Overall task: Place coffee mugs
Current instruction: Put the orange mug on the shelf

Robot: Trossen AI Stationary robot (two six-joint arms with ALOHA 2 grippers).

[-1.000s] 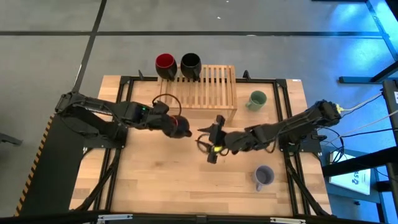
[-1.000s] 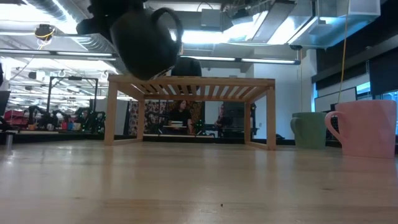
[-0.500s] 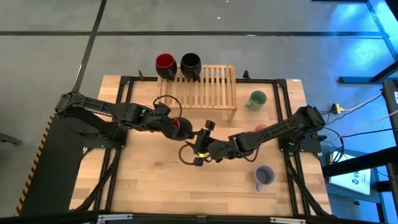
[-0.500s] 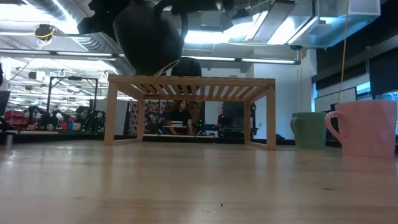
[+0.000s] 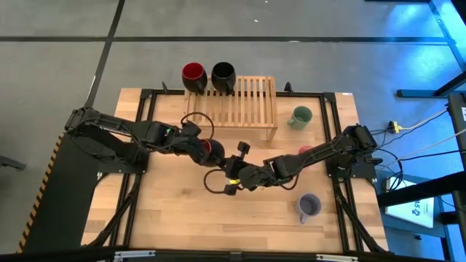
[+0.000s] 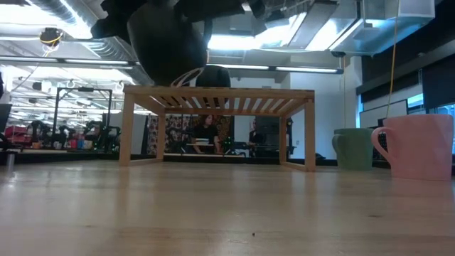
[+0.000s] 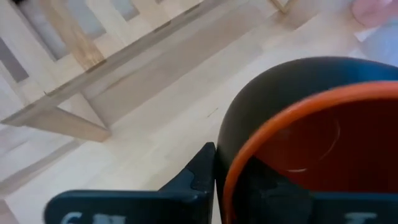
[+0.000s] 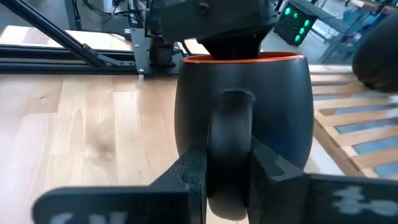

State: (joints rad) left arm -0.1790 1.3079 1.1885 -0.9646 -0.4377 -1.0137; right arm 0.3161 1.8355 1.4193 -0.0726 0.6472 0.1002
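Note:
The orange mug (image 5: pixel 211 149), dark outside and orange inside, hangs upright in the air near the table's middle; it shows dark in the low view (image 6: pixel 167 43). My left gripper (image 5: pixel 204 148) is shut on its rim. My right gripper (image 5: pixel 228 171) is shut on its handle, from the table's right. The dark red mug (image 5: pixel 193 73) and the black mug (image 5: pixel 223 73) stand on the far left of the wooden rack (image 5: pixel 244 105). The pale green mug (image 5: pixel 300 116), the pink mug (image 6: pixel 419 146) and the lavender mug (image 5: pixel 309 206) stand on the table at the right. My left gripper holds the mug's rim (image 7: pixel 233 180), one finger (image 7: pixel 199 174) outside the wall and the other inside. It comes from above, pointing down. The mug hangs upright below it, clear of the table. My right gripper pinches the mug's handle (image 8: pixel 230 124) between its two fingers (image 8: pixel 186 177). The fingers come level from the table's right and lie across the handle's loop.
The rack stands at the far middle of the table, its slatted top raised on legs (image 6: pixel 128 128). My right arm (image 5: pixel 320 153) reaches across above the pink mug. Bare tabletop (image 5: pixel 182 211) lies toward the near left.
My right gripper has gone toward the table's left and a little toward its near edge, up to the orange mug, until its fingers reach the handle. My left gripper has kept the mug lifted, almost in place.

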